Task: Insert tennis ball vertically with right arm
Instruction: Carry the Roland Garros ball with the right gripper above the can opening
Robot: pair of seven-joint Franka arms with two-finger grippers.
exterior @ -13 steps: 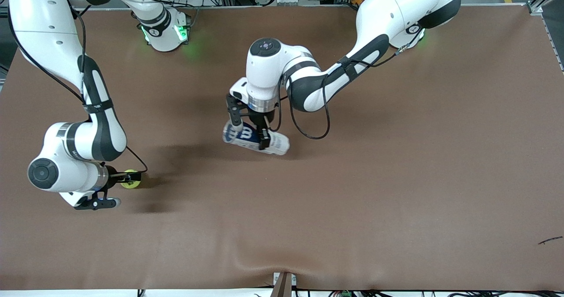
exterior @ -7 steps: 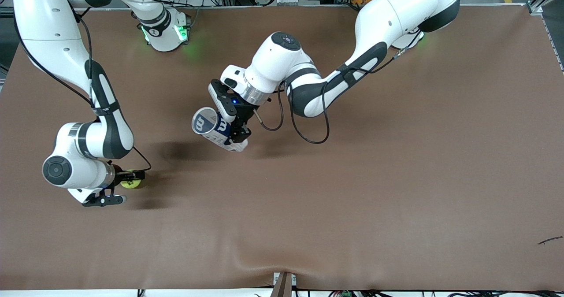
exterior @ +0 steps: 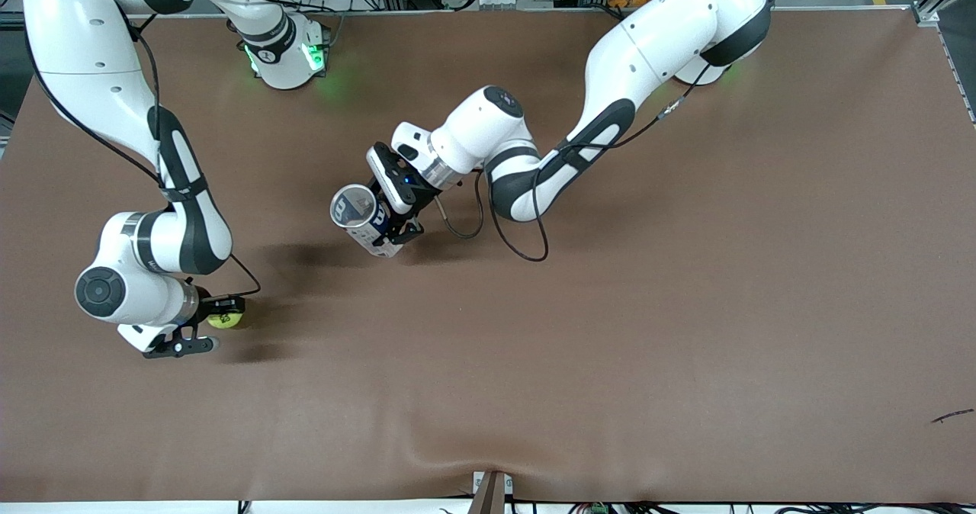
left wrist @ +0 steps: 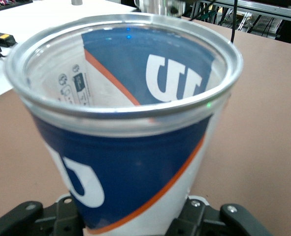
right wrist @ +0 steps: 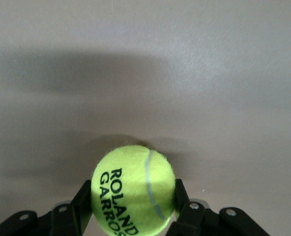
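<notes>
My right gripper (exterior: 221,312) is shut on a yellow-green tennis ball (exterior: 226,319) printed "ROLAND GARROS", low over the table at the right arm's end. The ball fills the space between the black fingers (right wrist: 81,201) in the right wrist view (right wrist: 133,191). My left gripper (exterior: 393,220) is shut on a blue and white tennis ball can (exterior: 362,218) with an orange stripe, held tilted over the middle of the table. Its open, metal-rimmed mouth (exterior: 352,206) points toward the right arm's end and upward. The can (left wrist: 130,132) looks empty inside in the left wrist view.
The brown table (exterior: 648,308) has a ripple at its edge nearest the front camera (exterior: 457,453). A small dark scrap (exterior: 951,416) lies at the lower right of the front view. Dark shadows (exterior: 320,258) lie on the table between the two grippers.
My left gripper has turned the can from level to tilted, mouth up. My right gripper has come down slightly and closed on the ball.
</notes>
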